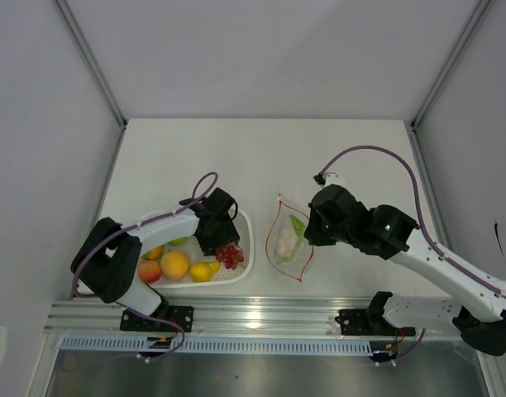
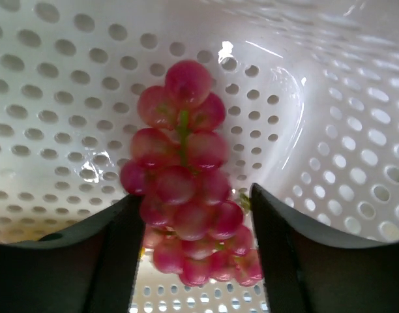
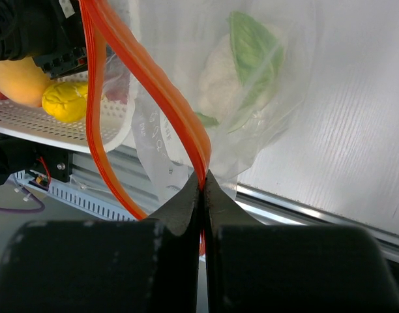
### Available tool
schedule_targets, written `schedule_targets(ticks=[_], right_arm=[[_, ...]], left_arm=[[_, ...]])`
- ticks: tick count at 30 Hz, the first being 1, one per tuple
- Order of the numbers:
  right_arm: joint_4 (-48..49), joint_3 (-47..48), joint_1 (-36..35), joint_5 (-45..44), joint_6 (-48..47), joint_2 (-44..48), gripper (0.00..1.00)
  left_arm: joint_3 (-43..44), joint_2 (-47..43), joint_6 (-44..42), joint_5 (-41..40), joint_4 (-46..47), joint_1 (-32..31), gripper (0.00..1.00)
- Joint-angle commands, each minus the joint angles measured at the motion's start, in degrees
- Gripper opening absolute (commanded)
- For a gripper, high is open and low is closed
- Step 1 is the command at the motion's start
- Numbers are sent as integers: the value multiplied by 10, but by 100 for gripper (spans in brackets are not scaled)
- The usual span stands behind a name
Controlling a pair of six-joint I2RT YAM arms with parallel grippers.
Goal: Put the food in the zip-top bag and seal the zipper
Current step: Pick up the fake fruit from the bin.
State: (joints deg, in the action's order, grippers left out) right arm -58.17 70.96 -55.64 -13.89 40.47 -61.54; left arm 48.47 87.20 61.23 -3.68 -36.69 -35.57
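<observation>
Right gripper (image 3: 203,179): fingers pressed together, pinching the zipper (image 3: 149,78) of the zip-top bag (image 3: 154,150); strip's two sides parted beyond the pinch, mouth unsealed; inside the bag, white cauliflower-like lump (image 3: 216,81) with green piece (image 3: 251,45) against it.
Left gripper (image 2: 193,194): jaws apart, one on each side of the dark red grape bunch (image 2: 183,150), close against it; bunch lying on the floor of the white perforated basket (image 2: 330,130).
Metal rail (image 1: 261,314): along the near table edge, both arm bases bolted to it.
Basket contents, top view: reddish-orange fruit (image 1: 150,271), orange fruit (image 1: 174,265), yellow fruit (image 1: 201,271), green fruit (image 1: 179,241) half hidden under the left arm.
Bag on the table (image 1: 261,157): just right of the basket, apart from it.
</observation>
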Motion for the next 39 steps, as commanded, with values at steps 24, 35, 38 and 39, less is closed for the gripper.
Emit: schedule_targets(ticks=[24, 35, 38, 39], right_arm=[[27, 44, 2, 6, -18, -46, 0], [23, 82, 4, 5, -3, -104, 0], [30, 89, 4, 18, 3, -115, 0], [34, 91, 5, 20, 6, -118, 0]], left_arm=[[-22, -279, -91, -52, 1, 4, 14], [29, -464, -101, 19, 25, -1, 13], [37, -492, -84, 57, 64, -5, 13], [35, -498, -80, 67, 78, -7, 12]])
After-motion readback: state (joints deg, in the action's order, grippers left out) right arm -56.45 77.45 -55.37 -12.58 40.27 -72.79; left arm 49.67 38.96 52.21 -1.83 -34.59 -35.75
